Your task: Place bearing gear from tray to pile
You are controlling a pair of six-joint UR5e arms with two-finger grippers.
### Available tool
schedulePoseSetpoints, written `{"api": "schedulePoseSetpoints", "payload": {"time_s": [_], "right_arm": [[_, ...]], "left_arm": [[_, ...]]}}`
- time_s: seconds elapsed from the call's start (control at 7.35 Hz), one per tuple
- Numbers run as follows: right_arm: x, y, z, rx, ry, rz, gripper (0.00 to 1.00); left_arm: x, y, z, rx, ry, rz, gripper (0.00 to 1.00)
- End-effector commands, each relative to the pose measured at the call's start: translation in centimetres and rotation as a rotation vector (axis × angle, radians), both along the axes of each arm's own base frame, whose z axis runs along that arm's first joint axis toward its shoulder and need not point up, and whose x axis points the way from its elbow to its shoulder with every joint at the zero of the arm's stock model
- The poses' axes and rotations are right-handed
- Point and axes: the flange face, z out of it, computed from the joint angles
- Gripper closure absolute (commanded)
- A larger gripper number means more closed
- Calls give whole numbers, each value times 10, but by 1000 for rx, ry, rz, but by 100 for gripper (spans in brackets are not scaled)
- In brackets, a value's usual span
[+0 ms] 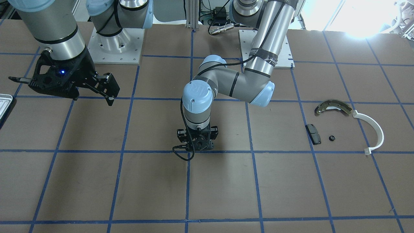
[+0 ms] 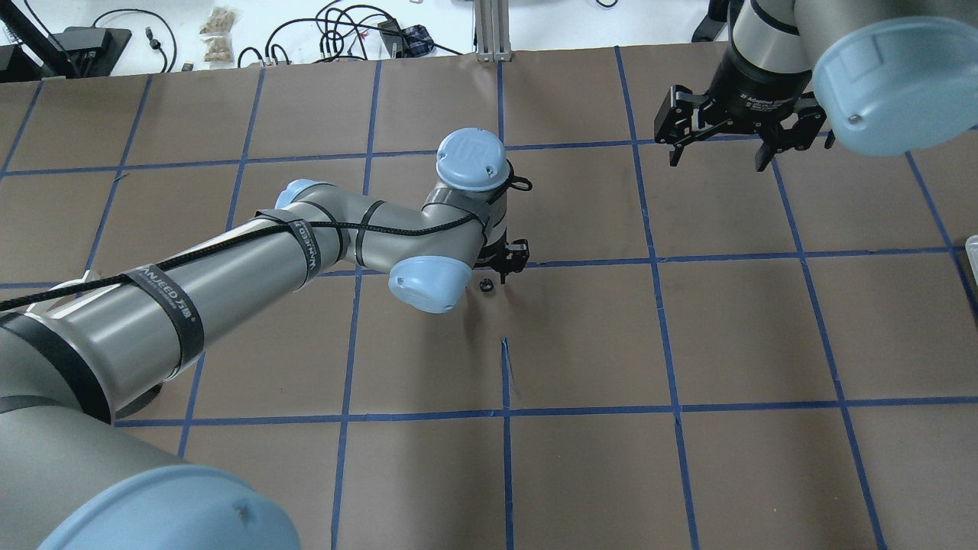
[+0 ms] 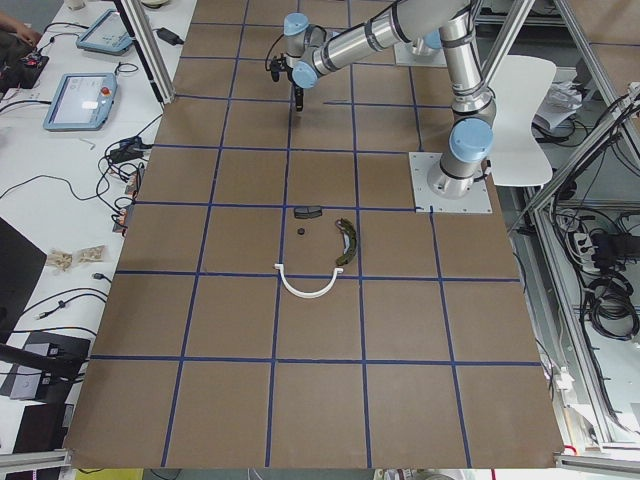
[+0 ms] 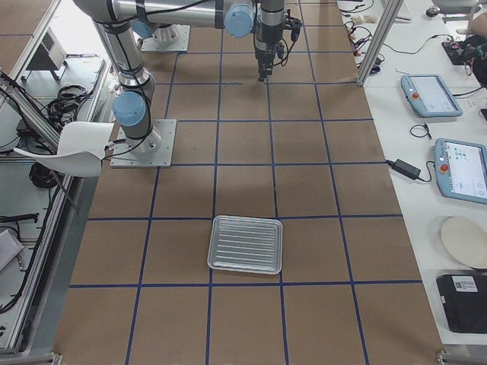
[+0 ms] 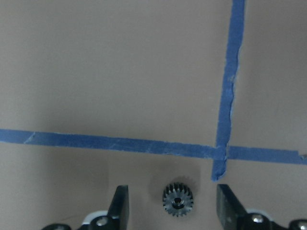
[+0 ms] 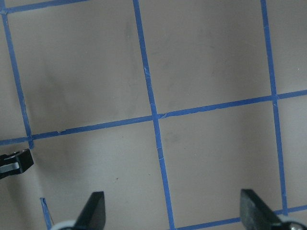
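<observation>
Bearing gear [image 5: 178,200] lies flat on the bench [image 5: 96,72], off the tray [image 4: 245,244], at six o'clock in my left wrist view, centred between my left tool's [image 5: 172,191] wide-open, empty fingers.

Overhead cam: over-the-shoulder, looking fwd and down on table [image 2: 733,336], mid-range. Front cam: opposite side, facing robot base [image 1: 114,45], steep down; shares table centre w/ overhead. Left-end cam: high, far, looks along table, pile [image 3: 346,243] mid-frame, and front cam has it at its right. Right-end cam: same from other end, tray [image 4: 246,244] near; front cam clips it at left edge. Left wrist cam: v. close, straight down, gear [image 5: 178,200] between its fingers [image 5: 120,208]; overhead catches that gear too. Right wrist cam: higher up, down on grid squares.
</observation>
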Motion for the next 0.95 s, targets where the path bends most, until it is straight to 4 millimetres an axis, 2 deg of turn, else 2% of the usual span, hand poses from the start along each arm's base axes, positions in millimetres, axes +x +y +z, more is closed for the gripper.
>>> {"api": "schedulePoseSetpoints", "payload": {"time_s": [0.0, 0.14, 0.27, 0.41, 0.54, 0.68, 0.82], "right_arm": [[1, 2, 0, 3, 1, 1, 0], [1, 5, 7, -10, -1, 3, 0], [2, 8, 0, 6, 1, 4, 0], [2, 8, 12, -4, 2, 4, 0], [2, 8, 12, 3, 4, 4, 0], [3, 6, 10, 3, 2, 6, 0], [3, 5, 9, 0, 2, 4, 0]], "left_arm": [[0, 0, -7, 11, -3, -27, 54], [0, 0, -8, 12, -3, -34, 70], [0, 0, -5, 8, -1, -52, 92], [1, -1, -2, 4, 2, -54, 96], [12, -6, 15, -10, 4, -81, 96], [52, -18, 37, 18, 1, -78, 95], [100, -28, 68, 33, 2, -124, 95]]}}
